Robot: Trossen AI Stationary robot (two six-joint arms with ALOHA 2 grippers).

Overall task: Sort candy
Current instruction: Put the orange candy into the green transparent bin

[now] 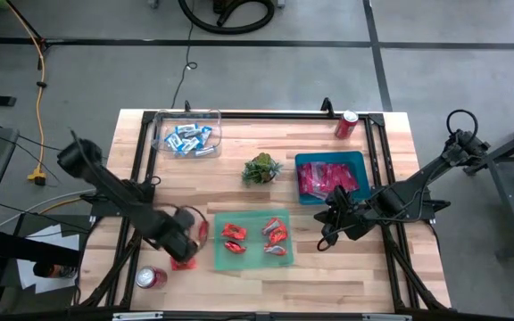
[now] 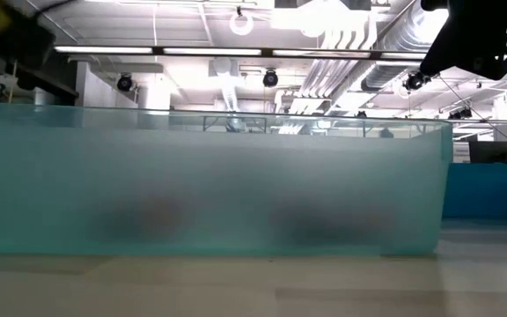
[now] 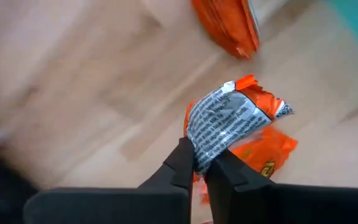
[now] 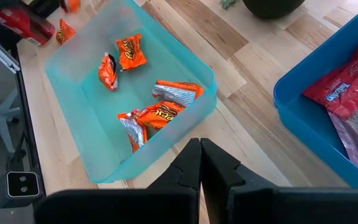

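Soda can (image 1: 151, 277) and teal bin (image 1: 253, 239) flank left hand (image 1: 186, 252).

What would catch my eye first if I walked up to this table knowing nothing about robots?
Probably the left gripper, shut on an orange candy wrapper just above the wooden table near its front-left side. Next, three bins sorted by colour: a teal bin of orange candy at the front centre, a blue bin of pink candy to its right, and a clear bin of blue-and-white candy at the back left.
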